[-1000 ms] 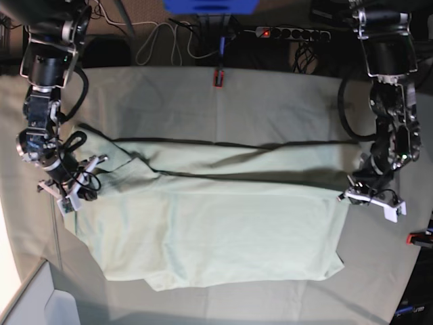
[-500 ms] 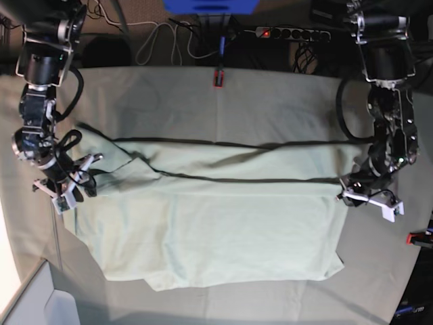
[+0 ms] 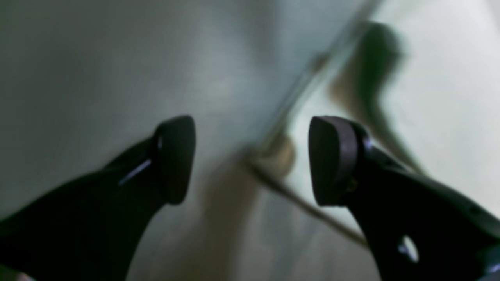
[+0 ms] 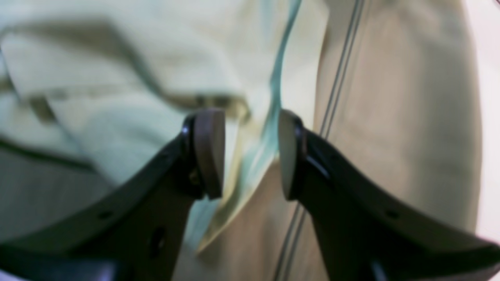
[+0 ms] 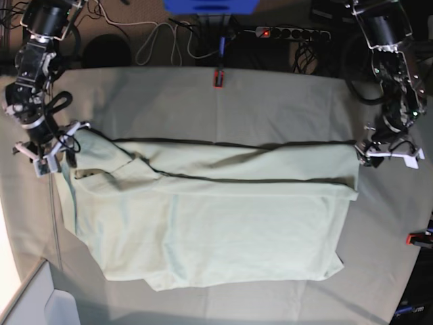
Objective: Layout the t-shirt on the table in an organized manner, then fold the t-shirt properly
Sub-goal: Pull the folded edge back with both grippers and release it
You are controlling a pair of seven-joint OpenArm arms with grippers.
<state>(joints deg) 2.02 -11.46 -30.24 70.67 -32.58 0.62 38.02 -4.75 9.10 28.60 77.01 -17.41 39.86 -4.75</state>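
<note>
The pale mint-green t-shirt [image 5: 223, 223] lies spread across the table [image 5: 270, 101], with a long fold running along its far side. At the shirt's right end, my left gripper [image 5: 389, 156] hovers just off the corner. In the left wrist view it [image 3: 252, 160] is open and holds nothing, with a blurred shirt hem [image 3: 437, 97] below it. My right gripper [image 5: 51, 154] is at the shirt's left sleeve. In the right wrist view it [image 4: 250, 152] is open above the shirt's edge [image 4: 117, 78], and the fabric lies loose beneath the fingertips.
A red-orange clamp [image 5: 218, 78] sits on the table's far edge and another [image 5: 419, 238] at the right edge. A power strip [image 5: 291, 32] and cables lie behind the table. A pale box [image 5: 34, 298] stands at the lower left.
Both grippers have opened and let go of the shirt's ends. Both arms have drawn back toward the far side. The left sleeve now lies further out to the left.
</note>
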